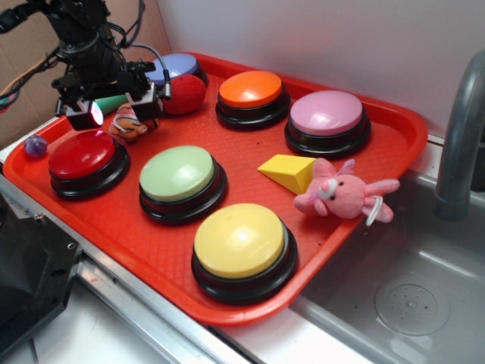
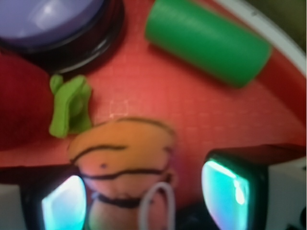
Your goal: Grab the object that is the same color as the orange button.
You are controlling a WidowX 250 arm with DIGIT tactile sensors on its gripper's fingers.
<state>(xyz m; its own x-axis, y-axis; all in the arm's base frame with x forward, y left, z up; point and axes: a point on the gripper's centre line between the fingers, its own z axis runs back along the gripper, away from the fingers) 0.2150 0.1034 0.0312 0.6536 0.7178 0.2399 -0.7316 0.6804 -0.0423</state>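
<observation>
Here, each line names 1 hazard and its cause.
Plush tiger (image 2: 122,167): lies on the red tray (image 1: 151,250) at its back-left, between the red button (image 1: 82,154) and the red fuzzy ball (image 1: 184,94), partly under the arm in the exterior view.
Claw (image 2: 144,196): spread open, empty; in the wrist view the tiger sits between the 2 fingers (image 2: 64,206) but nearer the left one, not yet gripped.
Off-centre risk: closing from here may pinch only an edge of the soft body, so it could squirt out or roll.
White loop (image 2: 156,206): a cord on the tiger lies between the fingers; catching that alone would likely give a weak hold.
Neighbours: a small green piece (image 2: 71,108) lies just beside the tiger, and a green cylinder (image 2: 208,45) farther back; a sideways drift could nudge either.
Colour match: the orange button (image 1: 251,89) stands well apart, so confusion is more likely with the red ball nearby.
Depth: the fingers stand a few centimetres above the table top; closing too high could mean a missed grip.
</observation>
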